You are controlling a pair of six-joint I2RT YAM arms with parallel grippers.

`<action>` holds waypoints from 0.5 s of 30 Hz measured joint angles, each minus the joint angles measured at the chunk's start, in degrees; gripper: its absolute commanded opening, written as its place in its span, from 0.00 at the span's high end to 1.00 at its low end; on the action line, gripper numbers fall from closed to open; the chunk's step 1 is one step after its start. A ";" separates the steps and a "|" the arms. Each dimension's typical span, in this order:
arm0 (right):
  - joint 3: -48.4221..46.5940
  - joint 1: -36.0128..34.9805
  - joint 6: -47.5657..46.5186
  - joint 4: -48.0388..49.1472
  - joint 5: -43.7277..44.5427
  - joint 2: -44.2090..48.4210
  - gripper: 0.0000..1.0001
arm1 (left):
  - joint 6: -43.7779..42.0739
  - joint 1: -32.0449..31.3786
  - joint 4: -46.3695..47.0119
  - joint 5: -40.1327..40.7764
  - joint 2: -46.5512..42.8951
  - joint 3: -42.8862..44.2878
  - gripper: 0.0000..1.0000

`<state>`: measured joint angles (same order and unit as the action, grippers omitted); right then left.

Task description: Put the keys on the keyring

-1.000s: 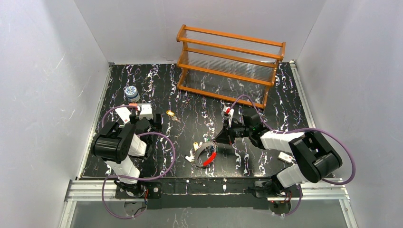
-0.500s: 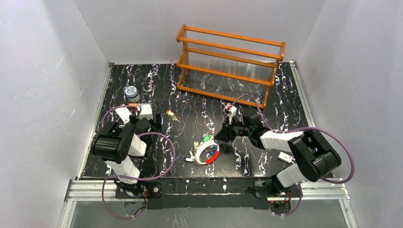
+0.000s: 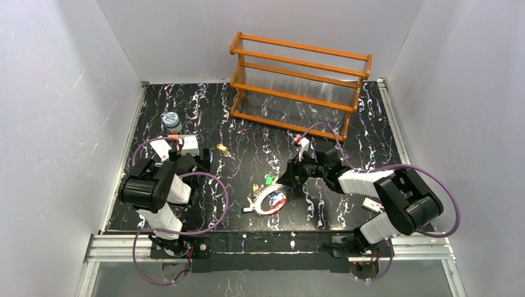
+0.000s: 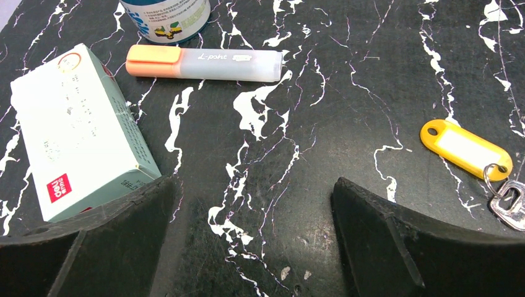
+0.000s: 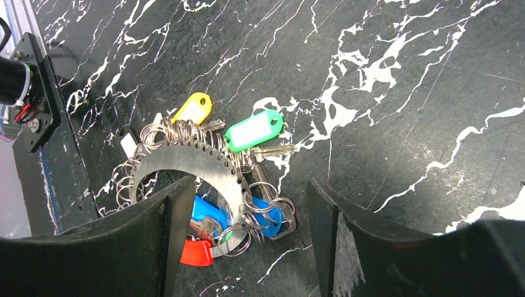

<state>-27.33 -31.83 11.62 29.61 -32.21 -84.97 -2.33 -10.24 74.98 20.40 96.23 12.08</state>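
The keyring (image 5: pixel 186 167) lies flat on the black marbled worktop (image 5: pixel 402 93) with green-, blue- and yellow-tagged keys (image 5: pixel 254 130) bunched on it, the right pincer (image 5: pixel 247 182) close by with jaws parted and empty (the left pincer (image 4: pixel 252 182), well left of the keyring, gapes wide, grasping nothing), and one loose yellow-tagged key (image 4: pixel 465 148) lying apart from the keyring.

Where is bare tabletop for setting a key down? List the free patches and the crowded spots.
Free: the far left corner between the jar and the wooden rack; the middle, between the yellow-tagged key and the right gripper. Crowded: around the keyring, and by the white box at the left gripper.
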 measured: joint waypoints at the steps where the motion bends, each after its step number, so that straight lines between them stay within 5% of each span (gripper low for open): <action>1: -0.02 0.00 0.02 -0.42 0.17 0.33 0.23 | 0.00 0.00 0.00 0.00 0.00 0.00 0.02; 15: 0.04 0.00 -1.75 -4.87 1.70 9.60 0.22 | 0.02 0.00 0.00 0.00 0.00 0.00 0.02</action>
<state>-27.29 -31.83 9.87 24.73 -30.50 -75.37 -2.31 -10.24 74.98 20.40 96.23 12.08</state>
